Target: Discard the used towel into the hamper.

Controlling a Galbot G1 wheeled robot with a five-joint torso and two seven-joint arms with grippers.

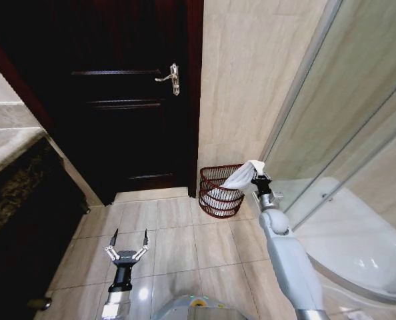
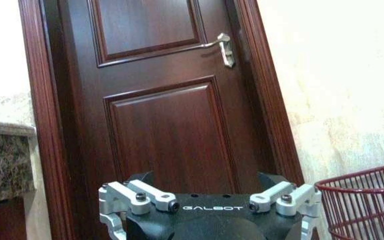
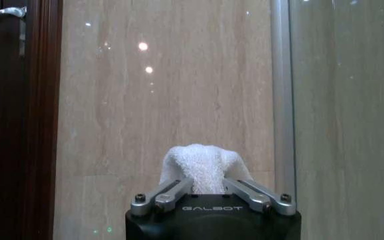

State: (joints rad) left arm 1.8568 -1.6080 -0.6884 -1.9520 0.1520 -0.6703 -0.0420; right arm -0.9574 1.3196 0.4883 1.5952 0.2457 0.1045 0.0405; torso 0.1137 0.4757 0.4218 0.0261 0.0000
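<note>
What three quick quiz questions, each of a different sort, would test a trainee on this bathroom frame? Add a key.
1. True or false: the right gripper grips the towel over the hamper.
2. Multiple choice: the left gripper is A) open above the floor tiles, B) in the hamper, C) on the door handle.
3. Fill in: the hamper stands on the floor between the dark door and the glass ____ enclosure.

Key: 1 true; 2 A; 3 shower.
</note>
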